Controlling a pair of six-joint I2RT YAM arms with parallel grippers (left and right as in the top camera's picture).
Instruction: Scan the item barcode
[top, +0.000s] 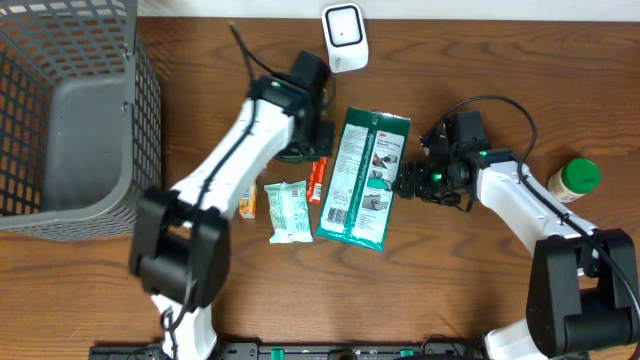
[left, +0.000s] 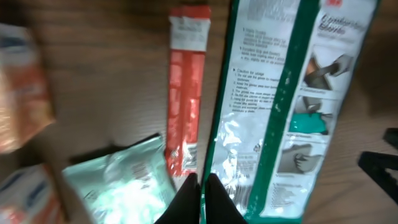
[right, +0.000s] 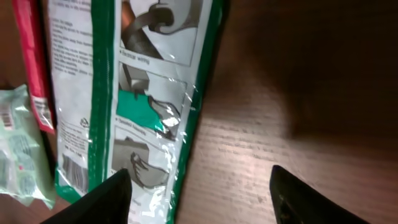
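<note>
Package (top: 362, 180): a flat green-and-white plastic pack, lying printed side up on the brown wooden table (top: 480, 290) between the two grippers. Its barcode (right: 73, 171) shows near the end corner, just left of the right gripper's left finger.
Left gripper (left: 200, 190): clenched, with the black fingertips pressed together in the air above the package's long green edge. That edge is not pinched between them. The wrist view shows the tips near the bottom, and from overhead the arm covers them.
Right gripper (right: 199, 180): released, with the fingers spread wide. One finger (right: 115, 196) is over the package's glossy edge and the other is over bare wood. Only dark, blurred tips show, so contact with the package cannot be judged.
Beside the left gripper: a narrow red sachet (left: 185, 93) lies along the package's edge. A pale green crinkled pouch (left: 121, 180) lies just left of the fingertips, with its lower part cut off. A small orange packet (left: 22, 106) is farther left and too blurred to read.
Beyond the package's far end: a white handheld-style scanner (top: 343, 38), well apart from both grippers.
Far left of the left gripper: a grey plastic basket (top: 60, 110), cut off by the frame edge.
Outer side of the right arm: a small jar with a green lid (top: 573, 180).
</note>
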